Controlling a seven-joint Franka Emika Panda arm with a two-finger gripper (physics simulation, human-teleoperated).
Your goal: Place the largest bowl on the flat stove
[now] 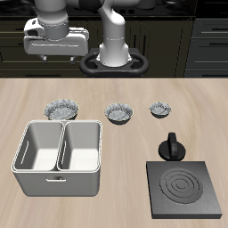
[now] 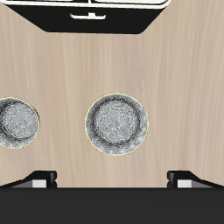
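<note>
Sitting in the back row of three bowls, largest bowl [image 1: 62, 110] nearest the bin [image 1: 59, 158], well apart from the stove [image 1: 184, 191] at the front. Gripper [image 1: 55, 43] raised above and behind that bowl; downward reach needed. Fingertips [image 2: 41, 178] barely visible, seemingly spread; jaw state hard to tell.

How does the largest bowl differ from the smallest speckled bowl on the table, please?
The largest bowl is clearly wider than the smallest speckled bowl. It sits behind the grey bin, while the smallest sits behind the flat stove. Both are upright, empty, grey-speckled and dark outside.
</note>
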